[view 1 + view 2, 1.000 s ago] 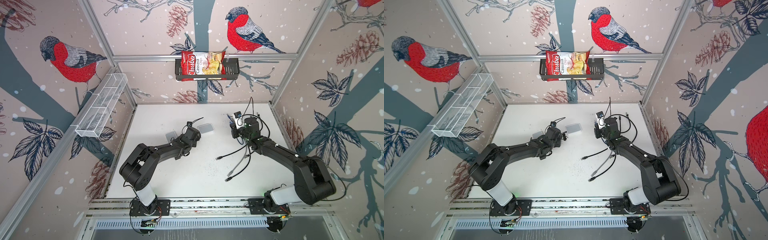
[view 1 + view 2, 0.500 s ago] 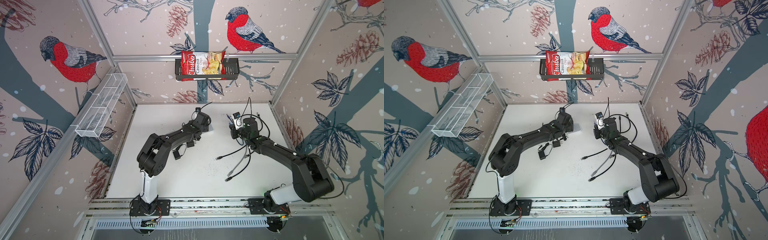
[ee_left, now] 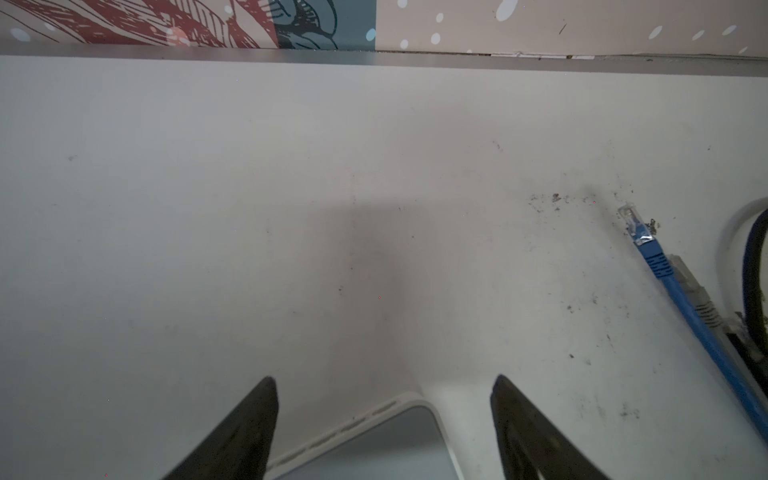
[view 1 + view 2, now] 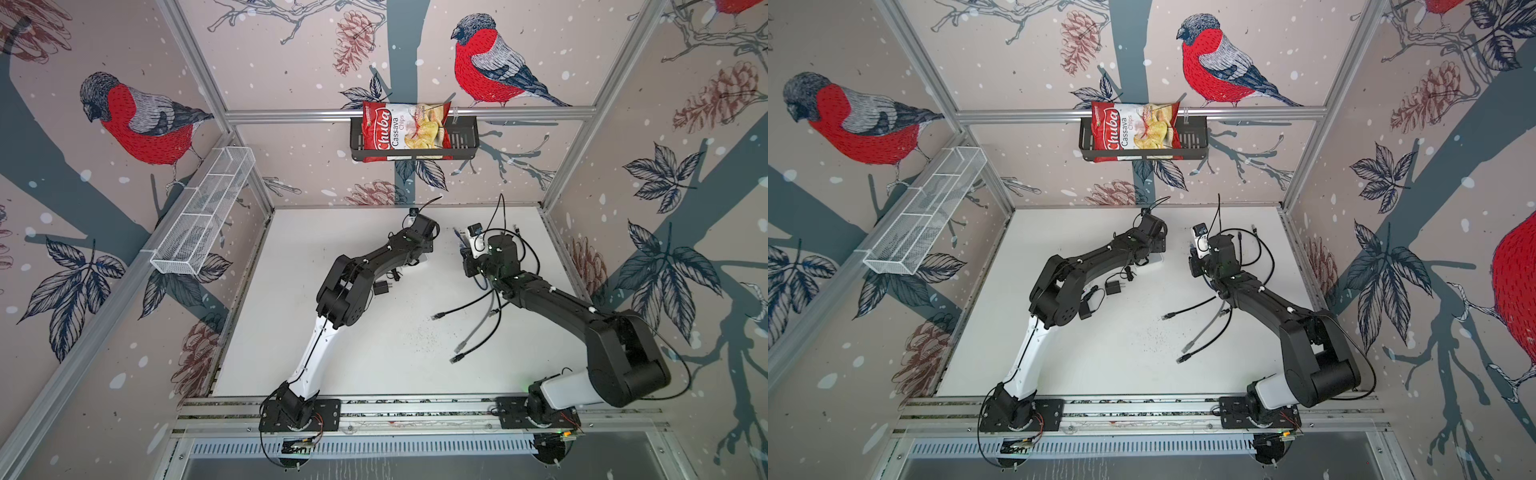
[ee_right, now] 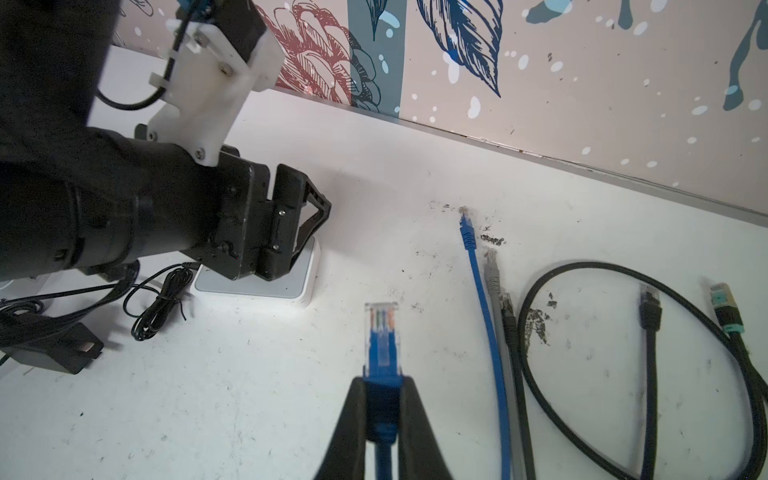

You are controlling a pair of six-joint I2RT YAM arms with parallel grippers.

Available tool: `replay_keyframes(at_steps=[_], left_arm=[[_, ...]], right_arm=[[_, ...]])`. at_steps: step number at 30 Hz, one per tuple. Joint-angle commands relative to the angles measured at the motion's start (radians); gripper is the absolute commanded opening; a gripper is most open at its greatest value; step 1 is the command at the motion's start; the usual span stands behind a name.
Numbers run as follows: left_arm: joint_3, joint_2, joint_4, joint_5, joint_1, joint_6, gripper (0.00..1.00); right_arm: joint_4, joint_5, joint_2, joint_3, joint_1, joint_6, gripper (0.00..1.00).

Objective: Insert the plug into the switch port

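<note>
A blue plug (image 5: 381, 332) sits pinched in the closed right gripper (image 5: 382, 399), above the table (image 5: 249, 395), aimed toward the white switch (image 5: 266, 286) near the far edge. The left gripper (image 3: 382, 415) straddles the switch, jaws wide, likely to steady it.

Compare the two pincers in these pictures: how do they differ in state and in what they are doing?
The left pincer stands open and holds nothing; the right pincer is shut on the blue plug.
The left pincer hovers over the white switch; the right pincer holds its plug off the table, apart from the switch.
Both have dark fingers and work near the back wall.
</note>
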Motion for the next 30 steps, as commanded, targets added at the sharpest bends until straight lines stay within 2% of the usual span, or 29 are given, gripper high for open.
replay_keyframes(at_steps=[1,12,17,24,30], left_arm=[[0.042,0.033,0.011,0.051,0.0,-0.017,0.8],[0.1,0.105,-0.005,0.134,0.002,-0.02,0.78],[0.091,0.11,-0.001,0.238,0.002,-0.017,0.76],[-0.043,0.047,0.054,0.327,-0.008,0.014,0.73],[-0.123,0.005,0.043,0.385,-0.03,0.114,0.65]], right_arm=[[0.005,0.013,-0.006,-0.003,-0.001,-0.014,0.03],[0.008,0.013,-0.014,-0.012,-0.004,-0.014,0.03],[0.007,0.016,-0.018,-0.012,-0.004,-0.014,0.03],[0.0,0.015,-0.007,-0.001,-0.02,-0.015,0.03],[-0.004,0.013,0.013,0.008,-0.025,-0.017,0.03]])
